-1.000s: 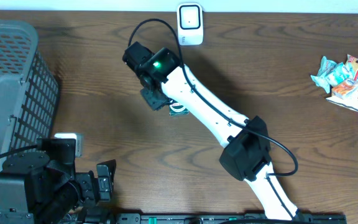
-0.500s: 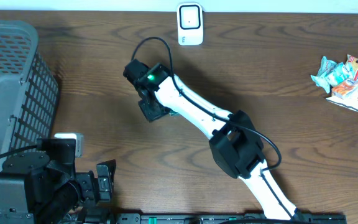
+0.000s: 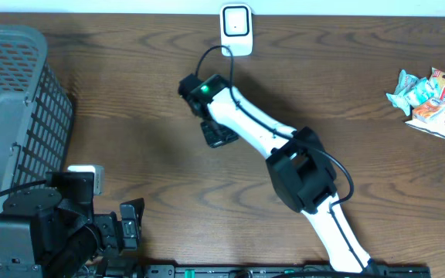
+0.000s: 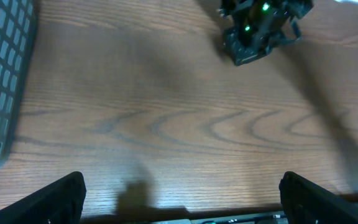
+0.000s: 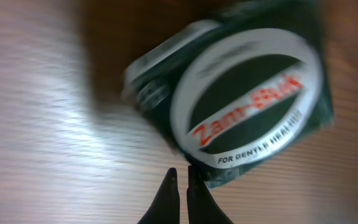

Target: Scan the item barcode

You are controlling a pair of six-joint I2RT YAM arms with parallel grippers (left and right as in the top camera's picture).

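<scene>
Pickup step: our right gripper (image 5: 180, 177) sits pinched together at the tin (image 5: 253, 106), left gripper (image 4: 182, 199) spread wide — next, we present its barcode to the scanner (image 3: 236, 29).

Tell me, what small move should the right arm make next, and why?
Probably open and grip the package: the right gripper is shut, only touching its edge, and no barcode shows yet.
</scene>
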